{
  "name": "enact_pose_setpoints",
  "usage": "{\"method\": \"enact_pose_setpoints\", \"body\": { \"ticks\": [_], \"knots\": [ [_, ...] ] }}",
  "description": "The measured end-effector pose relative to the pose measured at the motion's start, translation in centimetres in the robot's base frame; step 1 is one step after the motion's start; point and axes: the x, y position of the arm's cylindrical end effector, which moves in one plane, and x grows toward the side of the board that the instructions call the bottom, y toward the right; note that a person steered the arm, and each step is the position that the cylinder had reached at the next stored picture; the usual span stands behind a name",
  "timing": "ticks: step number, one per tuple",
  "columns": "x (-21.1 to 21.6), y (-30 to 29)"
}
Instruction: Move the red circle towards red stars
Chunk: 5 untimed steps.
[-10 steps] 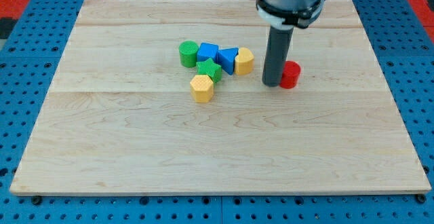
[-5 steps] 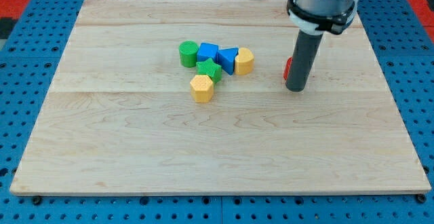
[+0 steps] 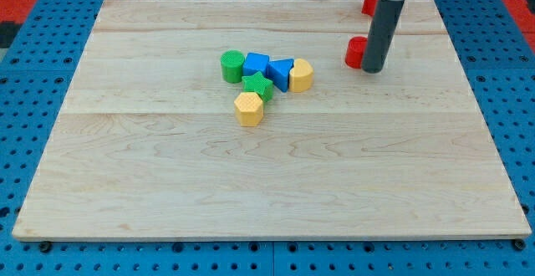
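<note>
The red circle [image 3: 356, 52] lies on the wooden board [image 3: 267, 167] at the upper right, partly hidden behind my rod. My tip [image 3: 374, 69] rests on the board just right of and below the red circle, touching it. Another red block [image 3: 368, 3], its shape unclear, shows at the view's top right, mostly hidden behind the rod's upper part.
A cluster sits at the board's upper middle: green cylinder [image 3: 232, 65], blue block [image 3: 256, 64], blue triangle [image 3: 281, 73], yellow block [image 3: 301, 75], green block [image 3: 257, 86], yellow hexagon [image 3: 249, 108]. The board's right edge is well away from the tip.
The rod went from the red circle's left around to its lower right, then moved toward the view's top. The red circle slid up the board, closer to the other red block.
</note>
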Motion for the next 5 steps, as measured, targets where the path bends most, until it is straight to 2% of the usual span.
{"method": "enact_pose_setpoints", "body": {
  "ticks": [3, 5],
  "knots": [
    [0.2, 0.7],
    [-2.7, 0.7]
  ]
}}
